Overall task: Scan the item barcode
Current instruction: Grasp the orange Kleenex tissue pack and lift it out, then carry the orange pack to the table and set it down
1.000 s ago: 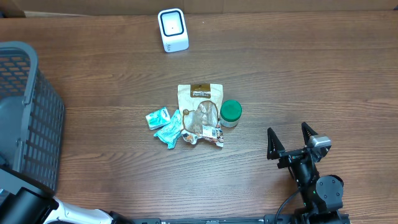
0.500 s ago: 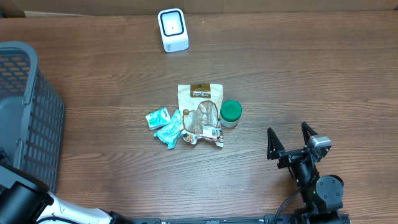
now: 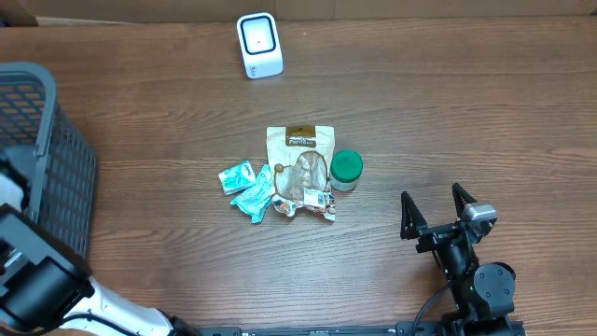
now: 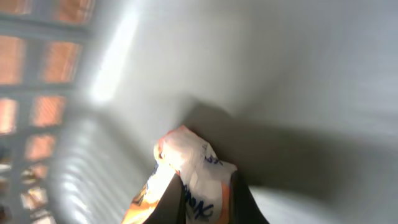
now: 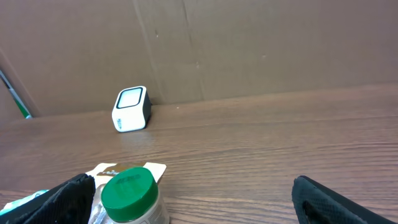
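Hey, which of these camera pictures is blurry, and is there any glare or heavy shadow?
Left wrist view: smeared throughout, bright glare on the basket wall, dark shadow behind the white and orange packet. Overhead view: sharp, evenly lit, only faint shadows beside the green-lidded jar. Right wrist view: scanner crisp, its own pincer fingers dark and out of focus.

Bench (image 3: 466,103) — brown wood-grain surface, backed by a cardboard wall (image 5: 249,43). At my far left stands a grey mesh basket (image 3: 65,177). The centre of the bench carries one tight cluster:
- a tan pouch (image 3: 298,140), lying flat;
- a green-lidded jar (image 3: 346,169), upright, touching the pouch's right edge;
- a flat teal packet (image 3: 238,175) and a crumpled teal packet (image 3: 253,194) — both just beside the pouch's left edge.
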{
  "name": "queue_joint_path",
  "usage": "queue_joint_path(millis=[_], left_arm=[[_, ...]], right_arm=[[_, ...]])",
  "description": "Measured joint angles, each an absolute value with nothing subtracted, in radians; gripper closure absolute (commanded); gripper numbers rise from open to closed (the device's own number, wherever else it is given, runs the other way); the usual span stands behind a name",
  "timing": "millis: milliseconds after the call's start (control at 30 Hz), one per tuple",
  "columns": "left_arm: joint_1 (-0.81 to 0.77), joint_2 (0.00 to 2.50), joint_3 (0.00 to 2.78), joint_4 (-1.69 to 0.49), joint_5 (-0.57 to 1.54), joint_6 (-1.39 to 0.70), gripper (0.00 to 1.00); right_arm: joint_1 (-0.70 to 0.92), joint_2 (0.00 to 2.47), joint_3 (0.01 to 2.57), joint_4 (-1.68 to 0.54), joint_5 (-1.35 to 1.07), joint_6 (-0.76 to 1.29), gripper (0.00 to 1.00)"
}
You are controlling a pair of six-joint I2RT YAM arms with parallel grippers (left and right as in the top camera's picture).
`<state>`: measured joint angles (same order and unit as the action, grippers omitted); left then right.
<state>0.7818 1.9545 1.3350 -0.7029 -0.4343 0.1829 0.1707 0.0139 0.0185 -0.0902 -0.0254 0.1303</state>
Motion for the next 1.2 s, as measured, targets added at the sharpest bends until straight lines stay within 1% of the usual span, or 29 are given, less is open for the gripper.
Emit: queue_joint_path(millis=[200, 300, 467, 600, 733, 867, 1033, 1200], left_arm=[[0.723, 1.943, 1.496, -0.871, -0.263, 0.040, 0.96], [0.708, 1.905, 1.599, -0.922, -0.214, -0.013, 0.96], [0.670, 1.788, 1.799, -0.987, -0.166, -0.067, 0.96], [0.609, 1.652, 1.911, -1.032, -0.114, -0.084, 0.96], [0.508, 1.496, 1.939, -1.105, -0.001, -0.108, 0.96], [0.403, 1.422, 1.947, -1.203, 0.064, -0.169, 0.95], [0.222, 1.417, 1.928, -1.357, 0.099, -0.250, 0.95], [0.046, 1.455, 1.769, -1.348, 0.109, -0.307, 0.95]], right_arm=[[0.171, 0.014, 0.019, -0.090, -0.026, 0.130, 0.00], [0.171, 0.014, 0.019, -0.090, -0.025, 0.131, 0.00], [0.171, 0.014, 0.019, -0.090, -0.026, 0.131, 0.00], [0.171, 0.014, 0.019, -0.089, -0.026, 0.130, 0.00], [0.171, 0.014, 0.019, -0.090, -0.025, 0.130, 0.00], [0.171, 0.014, 0.019, -0.090, -0.026, 0.130, 0.00], [0.171, 0.014, 0.019, -0.090, -0.026, 0.130, 0.00], [0.171, 0.014, 0.019, -0.089, -0.025, 0.130, 0.00]])
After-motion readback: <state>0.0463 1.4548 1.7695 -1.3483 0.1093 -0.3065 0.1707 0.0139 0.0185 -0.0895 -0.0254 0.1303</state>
